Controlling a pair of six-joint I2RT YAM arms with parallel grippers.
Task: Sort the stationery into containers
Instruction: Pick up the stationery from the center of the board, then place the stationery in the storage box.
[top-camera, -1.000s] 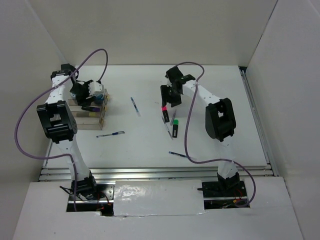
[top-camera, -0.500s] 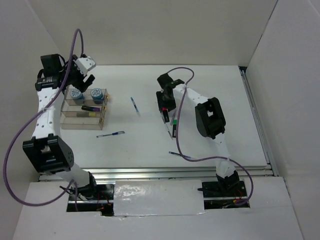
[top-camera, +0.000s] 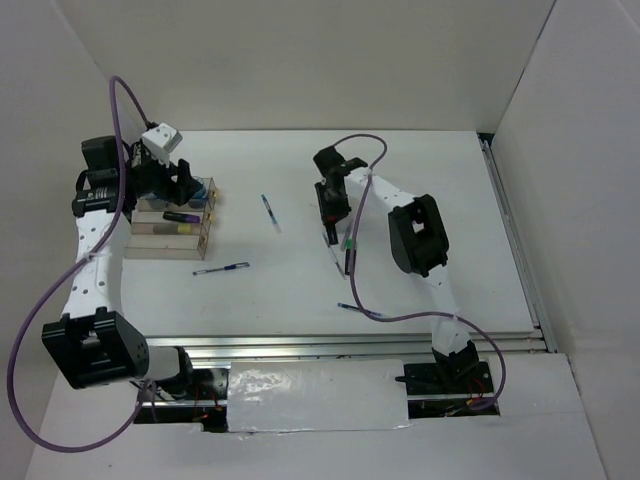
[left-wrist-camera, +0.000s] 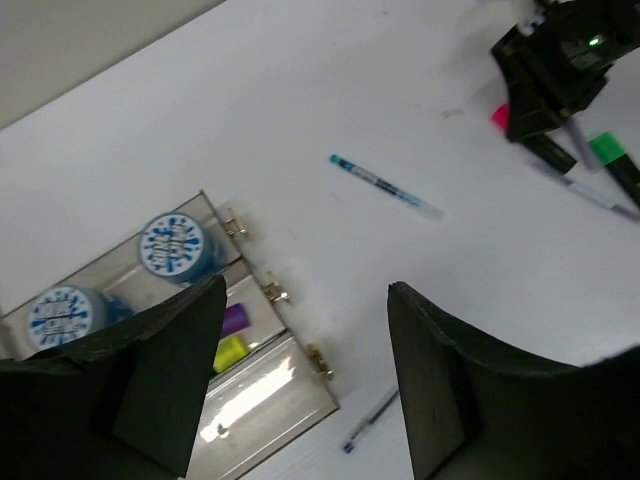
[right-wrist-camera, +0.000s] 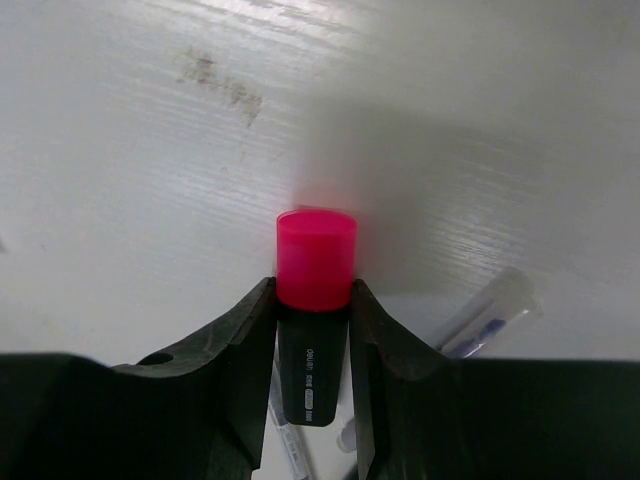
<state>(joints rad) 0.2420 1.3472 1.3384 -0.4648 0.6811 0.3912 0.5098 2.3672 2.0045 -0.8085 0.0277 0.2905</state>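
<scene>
My right gripper (top-camera: 330, 208) is down at the table and shut on a pink-capped highlighter (right-wrist-camera: 315, 300); both fingers press its black body. A thin pen (right-wrist-camera: 488, 316) lies just beside it. A green-capped highlighter (top-camera: 349, 252) lies just in front of the gripper. My left gripper (top-camera: 184, 186) is open and empty above the back of the clear organizer box (top-camera: 170, 240). The left wrist view shows two blue-white tubs (left-wrist-camera: 177, 248) (left-wrist-camera: 62, 312) and purple (left-wrist-camera: 236, 320) and yellow (left-wrist-camera: 230, 352) highlighter caps in the box's compartments.
Loose pens lie on the white table: one mid-table (top-camera: 270, 212), one in front of the box (top-camera: 221, 268), one near the front (top-camera: 355, 309). White walls stand on the left, back and right. A rail (top-camera: 515, 240) runs along the right edge.
My left gripper rose off the box, leaving both tubs in it, then came back over the box's rear. My right gripper dropped onto the pink highlighter and shut on it.
</scene>
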